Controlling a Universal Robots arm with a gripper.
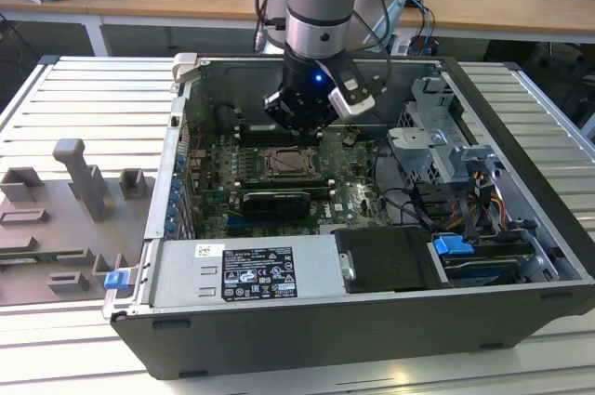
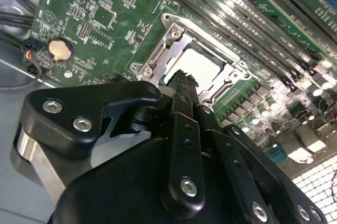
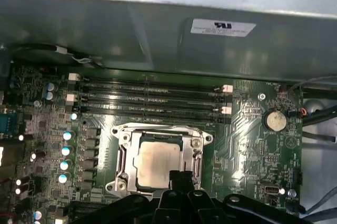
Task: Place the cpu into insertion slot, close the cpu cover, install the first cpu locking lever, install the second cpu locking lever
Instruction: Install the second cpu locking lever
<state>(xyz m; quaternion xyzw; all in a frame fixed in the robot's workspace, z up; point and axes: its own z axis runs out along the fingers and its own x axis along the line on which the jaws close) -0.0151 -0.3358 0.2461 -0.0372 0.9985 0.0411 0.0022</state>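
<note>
Beige cpu [image 3: 158, 163] flat in socket, cpu cover [image 3: 160, 135] closed

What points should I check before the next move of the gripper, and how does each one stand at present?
1. The cpu lies flat in the socket: ok.
2. The cpu cover is down around the chip, which shows through its window: ok.
3. The locking levers are latched: cannot tell.
4. The gripper is at the socket, with its tips over the near edge of the cover: ok.
5. The gripper holds nothing, with its tips together: ok.
6. The memory slots beside the socket are free of the gripper: ok.
</note>
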